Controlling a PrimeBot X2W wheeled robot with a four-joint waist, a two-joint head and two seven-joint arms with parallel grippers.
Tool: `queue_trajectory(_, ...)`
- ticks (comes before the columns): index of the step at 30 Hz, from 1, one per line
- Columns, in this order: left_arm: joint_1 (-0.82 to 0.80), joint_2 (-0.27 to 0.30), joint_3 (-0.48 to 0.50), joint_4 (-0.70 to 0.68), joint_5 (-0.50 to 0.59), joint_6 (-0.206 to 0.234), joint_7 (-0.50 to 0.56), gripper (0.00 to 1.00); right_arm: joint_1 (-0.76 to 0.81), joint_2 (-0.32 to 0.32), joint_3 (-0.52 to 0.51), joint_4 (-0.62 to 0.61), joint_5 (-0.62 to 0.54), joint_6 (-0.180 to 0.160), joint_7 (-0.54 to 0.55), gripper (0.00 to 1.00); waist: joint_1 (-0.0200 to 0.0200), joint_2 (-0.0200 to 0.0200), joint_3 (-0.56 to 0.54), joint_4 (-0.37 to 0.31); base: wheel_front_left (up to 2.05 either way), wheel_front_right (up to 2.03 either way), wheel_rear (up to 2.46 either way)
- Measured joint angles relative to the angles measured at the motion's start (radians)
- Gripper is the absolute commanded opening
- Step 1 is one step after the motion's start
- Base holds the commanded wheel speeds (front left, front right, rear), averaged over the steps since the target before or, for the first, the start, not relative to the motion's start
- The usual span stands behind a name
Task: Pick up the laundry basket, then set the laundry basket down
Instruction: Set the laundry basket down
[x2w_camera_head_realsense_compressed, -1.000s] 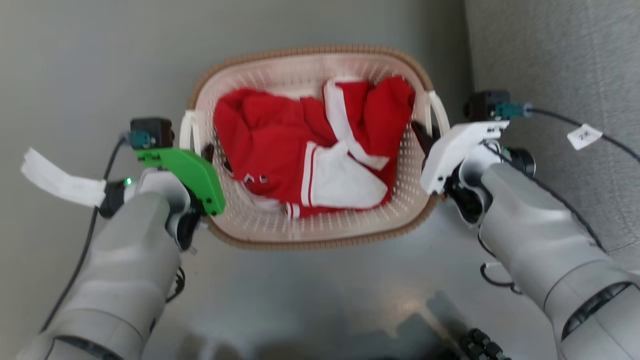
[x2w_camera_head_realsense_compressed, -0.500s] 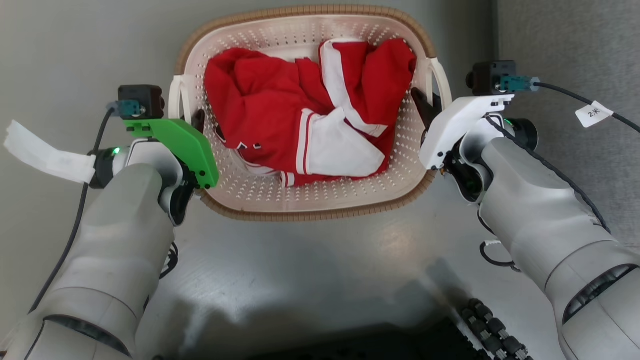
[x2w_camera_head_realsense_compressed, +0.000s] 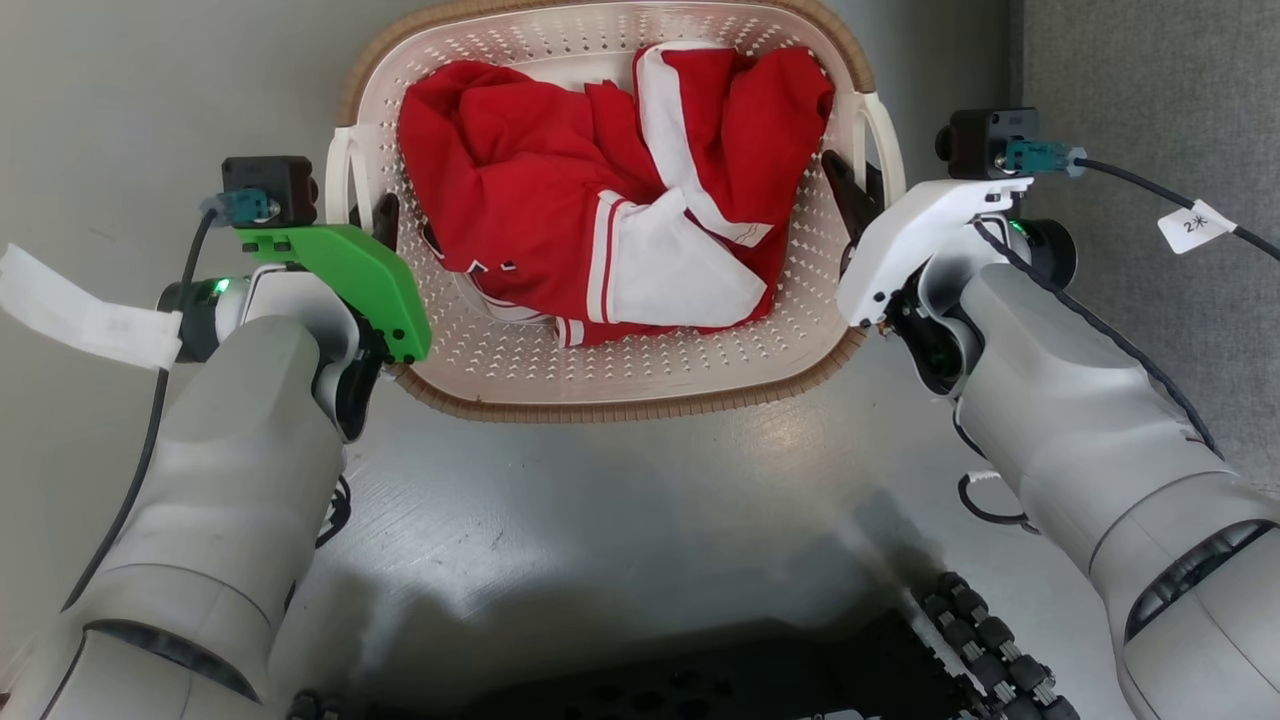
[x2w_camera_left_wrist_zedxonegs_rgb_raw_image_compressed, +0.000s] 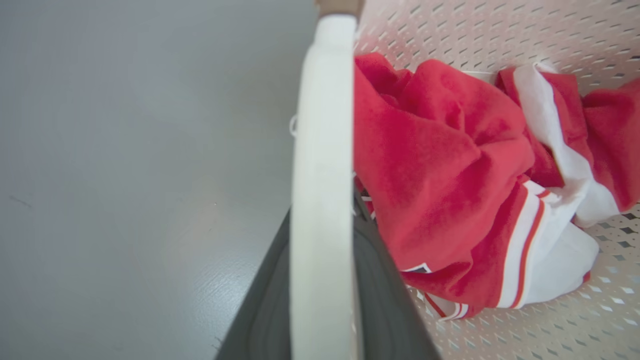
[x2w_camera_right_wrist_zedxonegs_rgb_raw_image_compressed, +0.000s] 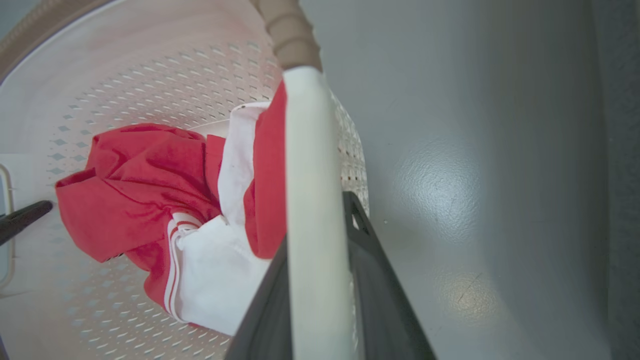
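Laundry basket: straight ahead over the grey floor, between both grippers; resting or lifted, cannot tell.
Contents: crumpled red-and-white garment on the perforated bottom.
Left gripper: clamped on the left loop handle, one dark finger on each side.
Right gripper: clamped on the right loop handle, one dark finger inside the basket, one outside.

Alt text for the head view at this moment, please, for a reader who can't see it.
A cream laundry basket holding a crumpled red and white garment is gripped at both side handles: the left gripper and right gripper each close their jaws on one, grey floor beneath.
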Motion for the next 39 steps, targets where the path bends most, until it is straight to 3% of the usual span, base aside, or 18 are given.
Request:
queue_trajectory(10,-0.001,-0.004,-0.007,0.016,0.006,-0.002,-0.01,0.0,0.0,0.001,0.007,0.005,0.009,0.0,-0.009,0.0,-0.0001,0.0,0.008,0.0,0.0,0.0,0.0)
queue_trajectory(12,-0.002,-0.005,-0.008,0.018,0.006,-0.002,-0.01,0.0,0.0,0.002,0.008,0.009,0.01,0.0,-0.009,0.05,0.0,0.0,0.01,0.001,0.0,0.0,0.0)
queue_trajectory(13,-0.002,-0.006,-0.009,0.021,0.006,-0.002,-0.01,0.0,0.0,0.002,0.009,0.011,0.012,0.0,-0.009,0.15,-0.0001,0.0,0.01,0.001,0.0,0.0,0.0)
queue_trajectory(14,-0.002,-0.007,-0.007,0.025,0.006,-0.002,-0.01,0.0,0.0,0.002,0.009,0.012,0.012,0.0,-0.009,0.42,0.0,0.0,0.01,0.001,0.0,0.0,0.0)
queue_trajectory(15,-0.002,-0.007,-0.005,0.03,0.005,-0.002,-0.009,0.69,0.0,0.002,0.009,0.013,0.016,0.004,-0.009,1.0,-0.0001,0.0,0.011,0.0,0.0,0.0,0.0)
queue_trajectory(16,-0.002,-0.005,-0.004,0.035,0.005,-0.004,-0.009,0.69,0.0,0.002,0.009,0.015,0.019,0.011,-0.009,1.0,0.0,0.0,0.011,0.0,0.0,0.0,0.0)
queue_trajectory(17,-0.002,-0.003,-0.003,0.038,0.005,-0.006,-0.009,1.0,0.0,0.004,0.009,0.017,0.02,0.012,-0.009,1.0,-0.0001,0.0,0.01,0.0,0.0,0.0,0.0)
queue_trajectory(39,0.001,0.0,-0.014,0.069,0.005,-0.02,-0.037,1.0,0.009,0.005,0.015,0.065,0.058,0.012,-0.009,1.0,-0.0001,0.0,-0.052,-0.012,0.0,0.0,0.0)
